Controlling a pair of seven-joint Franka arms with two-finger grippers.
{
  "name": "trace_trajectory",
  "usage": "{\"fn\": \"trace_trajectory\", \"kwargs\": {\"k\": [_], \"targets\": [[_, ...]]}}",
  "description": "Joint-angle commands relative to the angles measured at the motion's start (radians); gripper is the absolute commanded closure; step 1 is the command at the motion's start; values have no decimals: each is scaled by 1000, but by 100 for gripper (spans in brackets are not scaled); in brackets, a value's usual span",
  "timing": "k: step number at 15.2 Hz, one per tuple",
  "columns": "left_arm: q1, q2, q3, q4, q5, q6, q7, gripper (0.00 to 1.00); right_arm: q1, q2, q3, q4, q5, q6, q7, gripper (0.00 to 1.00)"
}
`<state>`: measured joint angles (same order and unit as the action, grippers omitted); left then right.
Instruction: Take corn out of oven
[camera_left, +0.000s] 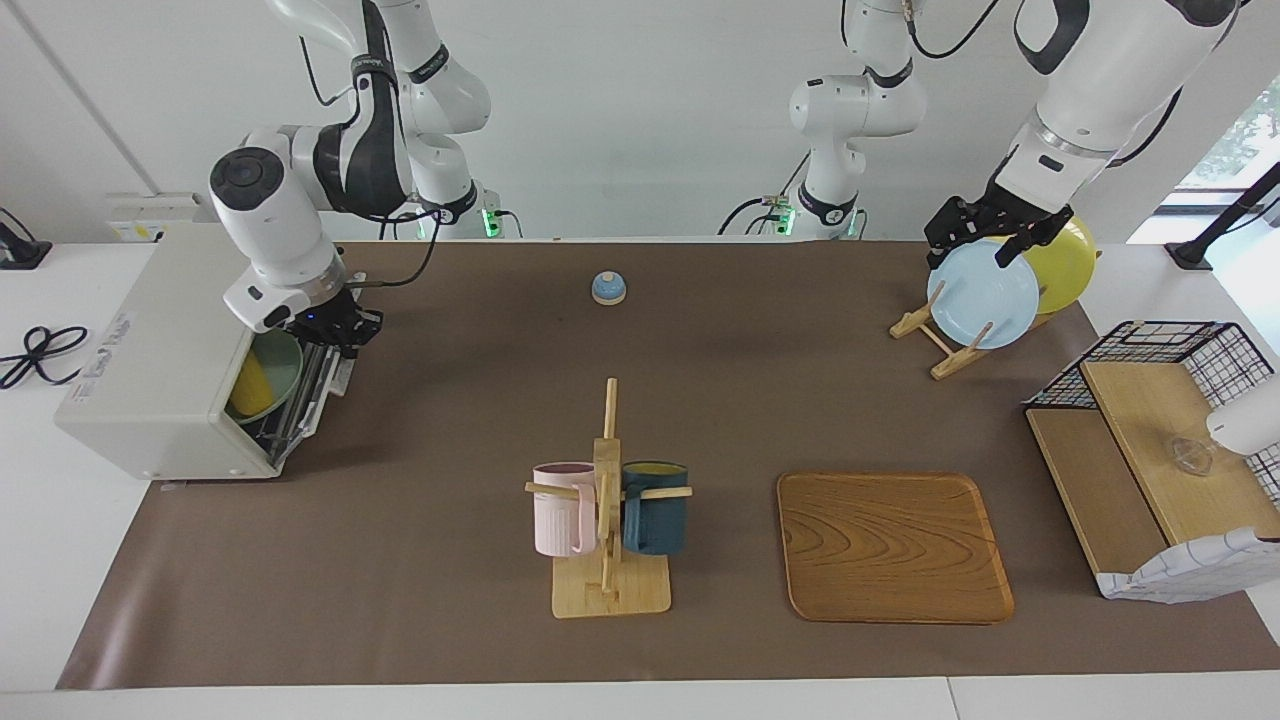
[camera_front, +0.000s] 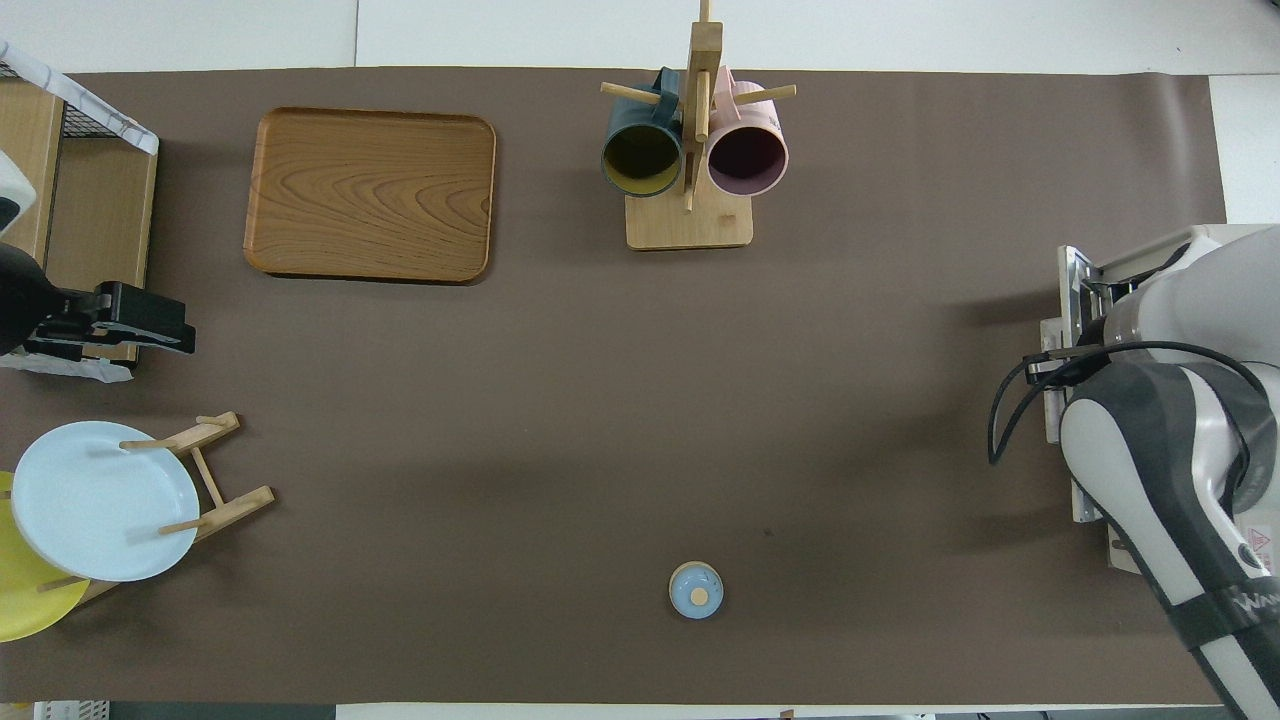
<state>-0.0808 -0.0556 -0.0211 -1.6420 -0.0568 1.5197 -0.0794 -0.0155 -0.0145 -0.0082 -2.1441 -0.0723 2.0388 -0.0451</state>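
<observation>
- Corn (camera_left: 247, 386): standing in a green bowl (camera_left: 278, 368) inside the open oven (camera_left: 160, 372), middle left of the facing frame.
- Best reached level through the opening, clear of bowl rim and rack.
- Right gripper (camera_left: 340, 330): at the oven mouth, wrist angled down; finger gap impossible to tell.
- Left gripper (camera_left: 985, 232): waiting over the plates at upper right, fingers wide open.
</observation>
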Motion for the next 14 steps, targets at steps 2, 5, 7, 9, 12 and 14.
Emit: {"fn": "trace_trajectory", "kwargs": {"k": [2,5,7,9,12,14], "targets": [[9,-6,-7,1,2,1,-3,0,-17,85,-24,-40,-52,170,-22,100],[9,-6,-7,1,2,2,-5,0,-17,111,-24,-60,-52,217,-21,100],[9,-6,-7,1,2,1,-5,0,-20,152,-24,-66,-52,267,-22,100],[9,-6,-7,1,2,-1,-5,0,-20,172,-24,-66,-50,277,-21,100],[10,-6,-5,1,2,2,-5,0,-15,183,-19,-68,-49,285,-15,100],[10,-6,-7,1,2,4,-5,0,-15,183,-16,-68,-32,285,-13,100]]}}
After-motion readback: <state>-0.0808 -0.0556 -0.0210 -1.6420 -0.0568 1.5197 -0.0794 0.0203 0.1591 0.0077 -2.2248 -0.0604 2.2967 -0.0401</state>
